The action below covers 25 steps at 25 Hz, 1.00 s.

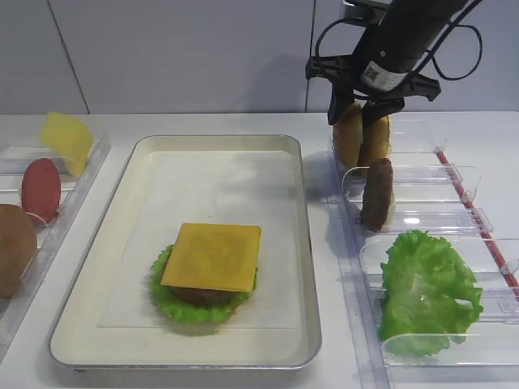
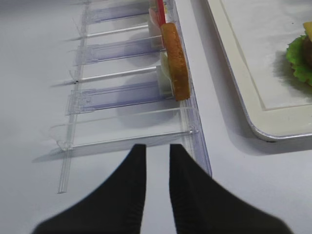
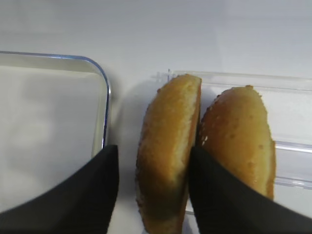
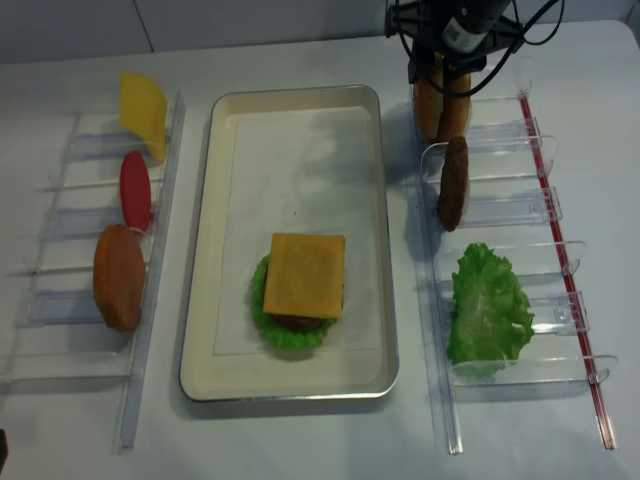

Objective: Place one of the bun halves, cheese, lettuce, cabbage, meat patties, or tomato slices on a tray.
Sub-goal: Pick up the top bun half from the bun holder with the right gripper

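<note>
Two golden bun halves stand on edge in the far slot of the right clear holder. My right gripper (image 1: 362,113) comes down over them and straddles the left bun half (image 3: 168,146). Its right finger sits between that half and the sesame-speckled one (image 3: 239,141); its left finger (image 3: 97,185) stands a little apart from the crust, so the jaws are open. The cream tray (image 1: 219,142) holds a stack of lettuce, meat patty and a cheese slice (image 1: 212,256). My left gripper (image 2: 158,146) hovers at the near end of the left holder, fingers slightly apart with nothing between them.
The right holder also carries a dark patty (image 1: 377,193) and a lettuce leaf (image 1: 426,292). In the left holder stand a cheese slice (image 1: 66,139), a tomato slice (image 1: 40,189) and a bun half (image 1: 15,247). The tray's rim (image 3: 105,97) lies just left of my right gripper.
</note>
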Available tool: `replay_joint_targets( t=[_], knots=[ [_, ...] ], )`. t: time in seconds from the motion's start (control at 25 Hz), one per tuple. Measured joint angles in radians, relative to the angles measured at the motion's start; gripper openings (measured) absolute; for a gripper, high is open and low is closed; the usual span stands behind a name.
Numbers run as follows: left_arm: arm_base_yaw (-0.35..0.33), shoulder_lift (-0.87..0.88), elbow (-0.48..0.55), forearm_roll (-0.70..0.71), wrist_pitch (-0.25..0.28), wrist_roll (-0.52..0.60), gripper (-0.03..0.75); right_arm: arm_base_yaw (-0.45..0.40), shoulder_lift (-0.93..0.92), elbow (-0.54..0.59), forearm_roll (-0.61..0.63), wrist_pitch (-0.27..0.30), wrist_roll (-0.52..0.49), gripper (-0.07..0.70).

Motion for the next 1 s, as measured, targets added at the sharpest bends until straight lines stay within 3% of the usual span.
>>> replay_joint_targets(
  t=[0.12, 0.32, 0.4, 0.6, 0.8, 1.0],
  knots=[
    [0.000, 0.000, 0.000, 0.000, 0.000, 0.000, 0.108, 0.000, 0.000, -0.002, 0.000, 0.004, 0.000, 0.330],
    [0.000, 0.000, 0.000, 0.000, 0.000, 0.000, 0.108, 0.000, 0.000, -0.002, -0.002, 0.023, 0.014, 0.220],
    [0.000, 0.000, 0.000, 0.000, 0.000, 0.000, 0.108, 0.000, 0.000, -0.006, -0.002, 0.034, 0.017, 0.217],
    [0.000, 0.000, 0.000, 0.000, 0.000, 0.000, 0.108, 0.000, 0.006, -0.073, 0.004, 0.140, 0.018, 0.216],
    [0.000, 0.000, 0.000, 0.000, 0.000, 0.000, 0.108, 0.000, 0.008, -0.212, 0.004, 0.259, 0.019, 0.216],
    [0.000, 0.000, 0.000, 0.000, 0.000, 0.000, 0.108, 0.000, 0.000, -0.294, 0.068, 0.280, -0.010, 0.214]
  ],
)
